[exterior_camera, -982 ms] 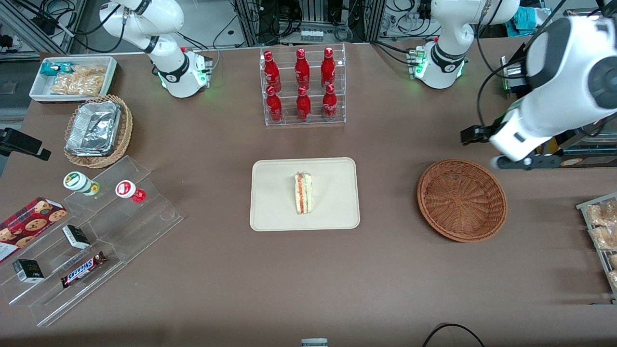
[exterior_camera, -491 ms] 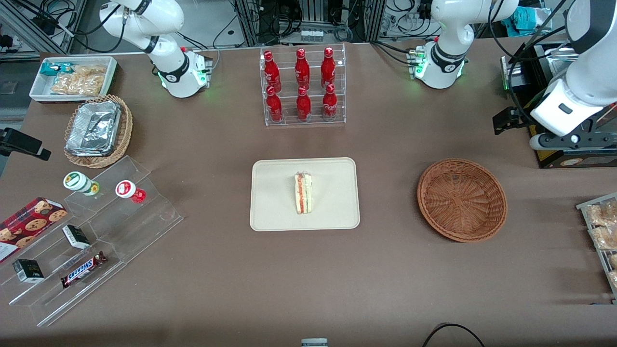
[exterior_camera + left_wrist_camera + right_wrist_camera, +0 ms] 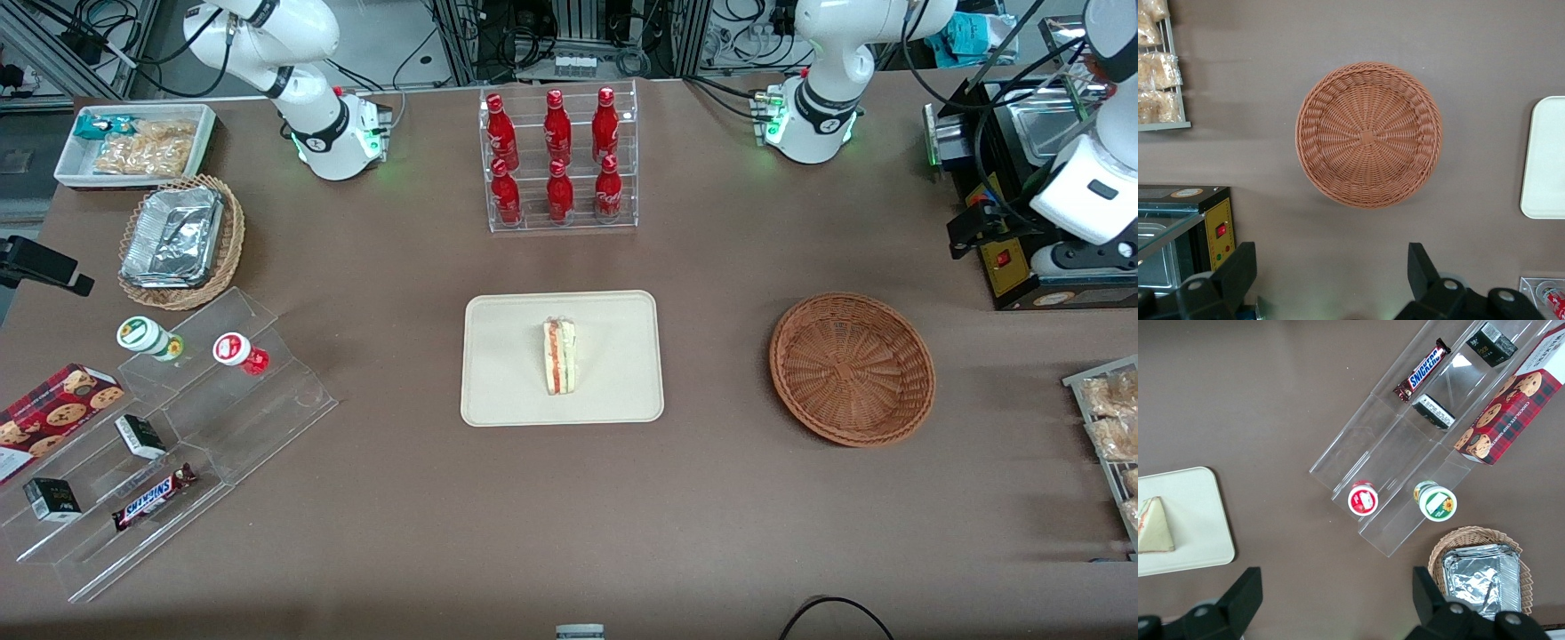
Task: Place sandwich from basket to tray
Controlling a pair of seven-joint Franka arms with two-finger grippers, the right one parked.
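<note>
The sandwich [image 3: 560, 357] lies on the cream tray [image 3: 507, 391] in the middle of the table, its orange and green filling edge up. It also shows in the right wrist view [image 3: 1155, 528] on the tray [image 3: 1195, 520]. The reddish-brown wicker basket [image 3: 852, 368] stands empty beside the tray, toward the working arm's end. My left gripper [image 3: 1071, 260] hangs high over the table's working-arm end, farther from the front camera than the basket. In the left wrist view the gripper [image 3: 1330, 259] is open and empty, with the basket [image 3: 1368, 133] and a tray edge [image 3: 1545, 160] far below.
A black appliance with a red switch [image 3: 1009, 258] stands under the gripper. A wire rack of bagged snacks [image 3: 1111, 418] sits at the table's edge near the basket. A clear rack of red bottles [image 3: 558, 160] stands farther from the front camera than the tray. Acrylic steps with snacks [image 3: 169, 427] lie toward the parked arm's end.
My left arm has swung away from over the basket toward the working arm's end of the table and higher. The sandwich, tray and basket have not moved.
</note>
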